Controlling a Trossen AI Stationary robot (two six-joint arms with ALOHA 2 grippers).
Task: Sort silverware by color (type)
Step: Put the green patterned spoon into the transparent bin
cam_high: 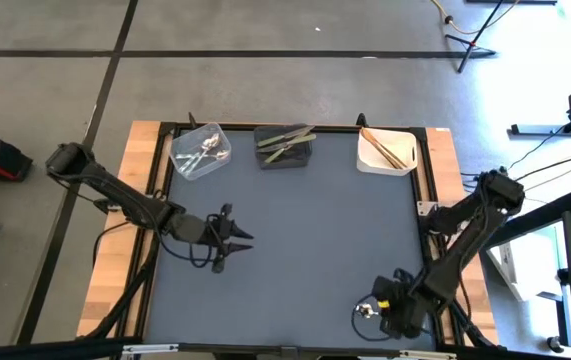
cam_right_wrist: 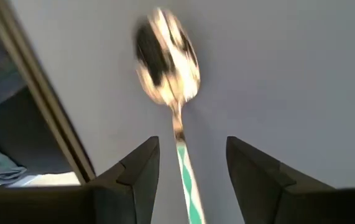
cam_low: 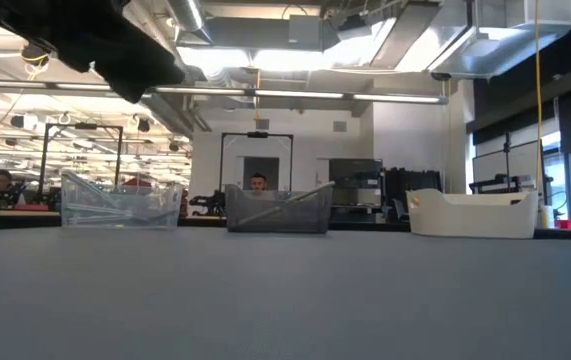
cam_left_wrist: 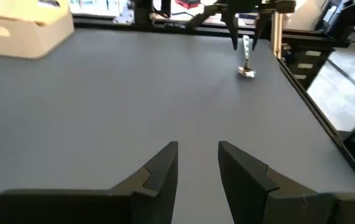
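Near the table's front right corner: a shiny silver spoon (cam_right_wrist: 167, 62) lies on the grey mat, bowl pointing away from the right gripper (cam_high: 397, 312), handle running back between its fingers.
Spoon from afar: the left wrist view shows it (cam_left_wrist: 247, 62) as a small bright piece under the right arm, close to the mat's edge.
Right gripper: low over the spoon; fingers (cam_right_wrist: 141, 171) spread either side of the handle with gaps showing, not clamped on it.
Left gripper: (cam_high: 233, 238) at the mat's left-centre, well apart from the spoon, fingers (cam_left_wrist: 161, 171) narrowly parted and holding nothing.
Far edge of the table: three bins in a row.
Clear bin: (cam_high: 187, 160) at the left, holds silver spoons (cam_high: 205, 152).
Dark bin: (cam_high: 287, 160) in the middle, holds olive-green pieces (cam_high: 285, 139).
White bin: (cam_high: 371, 161) at the right, holds copper-orange sticks (cam_high: 389, 148).
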